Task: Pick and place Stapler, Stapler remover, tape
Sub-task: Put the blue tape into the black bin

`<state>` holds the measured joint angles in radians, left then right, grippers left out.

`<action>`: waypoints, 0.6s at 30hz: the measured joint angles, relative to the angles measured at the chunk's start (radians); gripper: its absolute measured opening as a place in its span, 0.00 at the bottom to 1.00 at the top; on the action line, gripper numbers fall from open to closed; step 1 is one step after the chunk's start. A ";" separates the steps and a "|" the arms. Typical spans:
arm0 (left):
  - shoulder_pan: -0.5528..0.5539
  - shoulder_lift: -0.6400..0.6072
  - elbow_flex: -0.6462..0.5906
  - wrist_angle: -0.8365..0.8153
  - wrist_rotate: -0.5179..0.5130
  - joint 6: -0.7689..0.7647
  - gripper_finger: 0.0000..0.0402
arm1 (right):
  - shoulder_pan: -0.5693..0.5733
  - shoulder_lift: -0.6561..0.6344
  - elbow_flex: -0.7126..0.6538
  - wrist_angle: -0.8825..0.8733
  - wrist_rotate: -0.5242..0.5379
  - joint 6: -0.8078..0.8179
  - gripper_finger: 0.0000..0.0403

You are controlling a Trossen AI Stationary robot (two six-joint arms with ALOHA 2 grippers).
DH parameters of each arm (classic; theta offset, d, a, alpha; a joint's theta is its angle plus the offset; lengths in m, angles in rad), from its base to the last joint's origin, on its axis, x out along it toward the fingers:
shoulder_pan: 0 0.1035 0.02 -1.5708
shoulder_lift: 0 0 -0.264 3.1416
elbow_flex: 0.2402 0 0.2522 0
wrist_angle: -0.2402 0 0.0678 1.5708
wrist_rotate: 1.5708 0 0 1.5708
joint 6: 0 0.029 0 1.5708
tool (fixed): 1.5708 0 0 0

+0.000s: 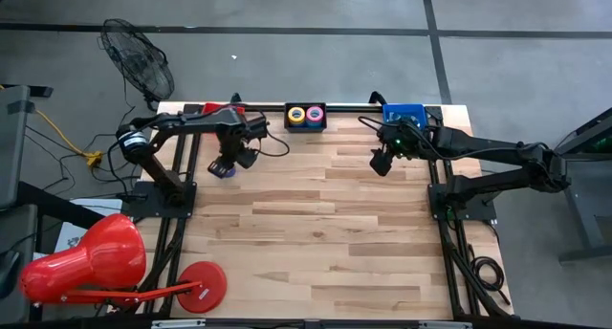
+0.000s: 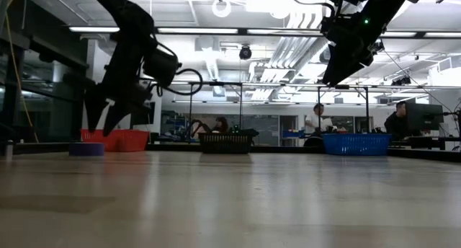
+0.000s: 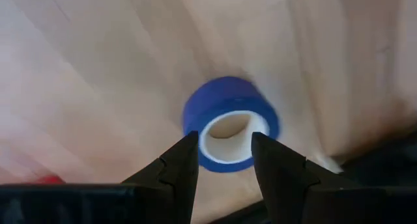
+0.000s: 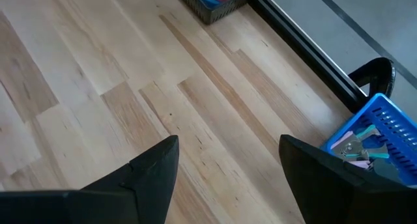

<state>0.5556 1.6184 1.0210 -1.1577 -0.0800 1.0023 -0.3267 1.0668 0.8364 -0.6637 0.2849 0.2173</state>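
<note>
Your target is the small blue ring-shaped tape roll (image 3: pixel 229 123), lying flat on the pale wood-plank tabletop (image 1: pixel 325 224) near its far left corner, open white core facing up. The left pincer (image 3: pixel 225 152) hangs directly over it, its two dark tapered fingers parted, one tip over the roll's outer wall and the other over the hollow centre. From the level view it looks just clear of the roll, not yet gripping.

So you are, I judge, at the pick step for this roll. Next you need to drop straight down so one finger enters the core and the other passes outside, then pinch the wall; the smooth, rounded band could slip if you close off-centre. After that, carry it to the dark mesh basket (image 1: pixel 306 117) at the far edge, where yellow and pink rolls already sit.

Beside it stand a red plastic bin (image 1: pixel 212 109) and a blue slotted bin (image 1: pixel 404 112). Your right pincer (image 1: pixel 380 163) waits, fingers wide apart, above bare wood near the blue bin.
</note>
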 joint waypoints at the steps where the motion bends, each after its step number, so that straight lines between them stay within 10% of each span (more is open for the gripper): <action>1: 0.000 0.000 -0.008 0.016 -0.011 0.004 0.34 | 0.000 0.000 0.000 0.000 0.000 0.004 0.64; 18: 0.000 0.001 -0.063 0.121 -0.067 0.123 0.34 | 0.000 0.000 0.000 -0.001 -0.003 0.009 0.64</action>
<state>0.5560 1.6192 0.9577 -1.0370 -0.1467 1.1255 -0.3267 1.0668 0.8366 -0.6643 0.2817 0.2264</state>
